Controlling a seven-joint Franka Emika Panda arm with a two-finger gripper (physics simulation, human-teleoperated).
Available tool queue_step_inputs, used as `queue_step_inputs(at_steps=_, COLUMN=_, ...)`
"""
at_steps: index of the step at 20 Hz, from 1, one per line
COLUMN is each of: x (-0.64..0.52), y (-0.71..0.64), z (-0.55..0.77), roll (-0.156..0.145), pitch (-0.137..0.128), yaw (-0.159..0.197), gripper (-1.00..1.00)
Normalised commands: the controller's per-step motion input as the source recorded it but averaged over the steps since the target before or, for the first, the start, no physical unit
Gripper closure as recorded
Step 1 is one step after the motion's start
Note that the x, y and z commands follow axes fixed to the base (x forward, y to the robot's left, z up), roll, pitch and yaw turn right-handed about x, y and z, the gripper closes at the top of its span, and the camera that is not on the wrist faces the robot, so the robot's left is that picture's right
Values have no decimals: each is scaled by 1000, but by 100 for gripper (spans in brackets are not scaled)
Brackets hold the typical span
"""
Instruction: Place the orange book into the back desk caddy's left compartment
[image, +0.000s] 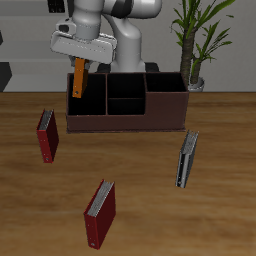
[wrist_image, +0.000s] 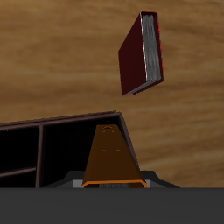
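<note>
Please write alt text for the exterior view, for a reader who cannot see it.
A robot gripper holds an orange book upright above one end section of a long dark brown desk caddy on a wooden table. Two dark red books and a grey-blue book lie nearer the front edge.

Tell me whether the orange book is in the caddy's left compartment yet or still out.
Still partly out. The gripper holds the orange book upright at the caddy's left compartment; its lower end dips inside, most remains above the rim.
</note>
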Motion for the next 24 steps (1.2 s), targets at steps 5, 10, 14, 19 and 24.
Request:
queue_step_inputs(at_steps=5, x=41, y=27, z=-173, roll=10, pitch=28, yaw=-20, gripper=100)
queue_step_inputs(at_steps=10, x=95, y=-27, z=-350, roll=-1, pitch=51, yaw=-16, gripper=100)
queue_step_inputs(at_steps=14, x=83, y=56, z=-368, roll=19, pitch=59, yaw=-20, gripper=100)
queue_step_inputs(at_steps=19, x=60, y=-17, z=-419, roll=-8, pitch=85, yaw=3, gripper=100)
queue_step_inputs(at_steps=24, x=17, y=-6, z=-177, roll=-2, pitch=19, yaw=36, gripper=100)
